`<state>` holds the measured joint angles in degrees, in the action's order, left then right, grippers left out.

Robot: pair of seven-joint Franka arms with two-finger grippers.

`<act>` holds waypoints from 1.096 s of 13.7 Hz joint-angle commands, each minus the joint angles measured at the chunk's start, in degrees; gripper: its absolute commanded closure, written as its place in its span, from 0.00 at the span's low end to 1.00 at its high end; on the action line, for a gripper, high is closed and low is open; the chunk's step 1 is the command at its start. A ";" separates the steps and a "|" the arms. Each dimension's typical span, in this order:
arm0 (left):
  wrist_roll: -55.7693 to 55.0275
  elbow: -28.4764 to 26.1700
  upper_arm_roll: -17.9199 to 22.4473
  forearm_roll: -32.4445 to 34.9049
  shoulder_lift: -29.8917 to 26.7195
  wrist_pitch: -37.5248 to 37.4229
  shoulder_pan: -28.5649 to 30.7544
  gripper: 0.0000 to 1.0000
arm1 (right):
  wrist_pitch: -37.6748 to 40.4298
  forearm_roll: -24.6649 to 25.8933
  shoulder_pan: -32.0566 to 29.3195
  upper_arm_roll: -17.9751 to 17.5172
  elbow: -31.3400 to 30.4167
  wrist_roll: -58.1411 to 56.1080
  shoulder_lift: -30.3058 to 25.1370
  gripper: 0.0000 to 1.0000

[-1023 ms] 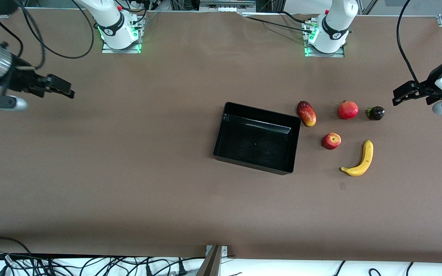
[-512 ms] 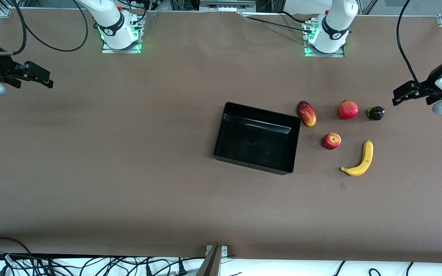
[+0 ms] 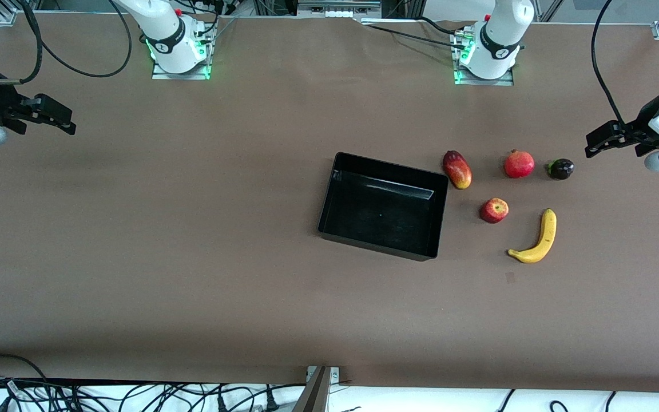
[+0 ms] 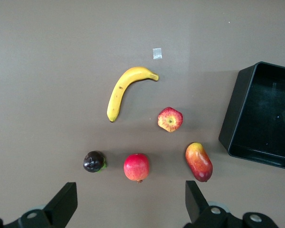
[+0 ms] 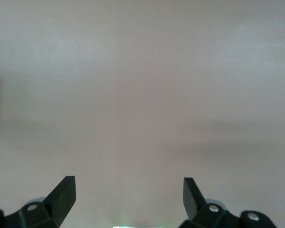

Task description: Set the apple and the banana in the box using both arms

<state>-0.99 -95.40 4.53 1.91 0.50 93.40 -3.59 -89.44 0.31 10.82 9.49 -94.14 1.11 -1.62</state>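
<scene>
Brown paper-covered table (image 3: 192, 274), cables trailing along the edge nearest the front camera, both arm bases along the farthest edge.

Near to far, all in the half toward the left arm's end:
- banana (image 3: 535, 239) lies flat on the table, nearest the front camera of the fruit, curved, one tip pointing toward the box.
- apple (image 3: 494, 210) sits just beside the banana, slightly farther, between it and the box; dimple up.
- box (image 3: 335, 217) stands about mid-table, open and holding nothing, one short wall facing the apple.
- mango (image 3: 457, 169) lies close to the box's farthest corner; pomegranate (image 3: 519, 164) and a small dark fruit (image 3: 560, 169) sit in the same row. Not task items.

Grippers:
- left gripper (image 3: 599, 142) hangs over the table near the left arm's end edge, just beside the dark fruit, fingers spread wide, holding nothing.
- right gripper (image 3: 58, 116) hangs over bare table near the right arm's end edge, well apart from everything, fingers spread, holding nothing.

Step in hand, as judged: first approach; nothing picked yet.

How to do it well: the left gripper has both targets in its wrist view. Take the banana (image 4: 124, 90) across its narrow mid-body, jaws square to the curve. Descend clear of the apple (image 4: 170, 119). Avoid the pomegranate; it resembles the apple.
</scene>
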 commanded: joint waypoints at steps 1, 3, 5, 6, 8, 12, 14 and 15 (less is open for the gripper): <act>0.37 1.54 -0.05 1.25 0.64 -1.12 0.08 0.00 | -0.12 0.92 -0.80 -0.88 1.77 -0.59 0.74 0.00; 0.37 1.54 -0.05 1.25 0.64 -1.20 0.08 0.00 | 0.40 0.83 -0.54 -1.05 1.77 -0.41 1.96 0.00; 0.37 1.54 -0.05 1.25 0.64 -1.21 0.08 0.00 | -0.12 0.57 -0.54 -0.97 1.86 -0.15 2.41 0.00; 0.37 1.54 -0.14 1.25 0.64 -1.21 0.08 0.00 | -0.29 0.83 -0.54 -0.97 1.86 -0.06 2.41 0.00; 0.46 1.54 -0.14 1.25 0.64 -1.21 0.08 0.00 | -0.56 0.83 -0.62 -0.88 2.73 -0.06 2.58 0.00; 0.46 1.45 -0.05 1.25 0.64 -1.21 0.17 0.00 | -4.77 0.84 -0.62 -0.79 3.44 -0.41 4.25 0.00; 0.46 1.45 -0.05 1.25 0.64 -1.21 0.17 0.00 | -4.86 0.83 -0.71 -0.79 3.44 -0.24 4.25 0.00; 0.46 1.45 -0.05 1.25 0.64 -1.21 0.17 0.00 | -4.87 0.83 -0.71 -0.79 3.44 -0.23 4.25 0.00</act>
<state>-0.99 -95.40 4.54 1.92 0.52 93.37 -3.55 -94.47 0.36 10.75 9.16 -92.08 1.13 2.15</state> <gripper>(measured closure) 0.000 0.000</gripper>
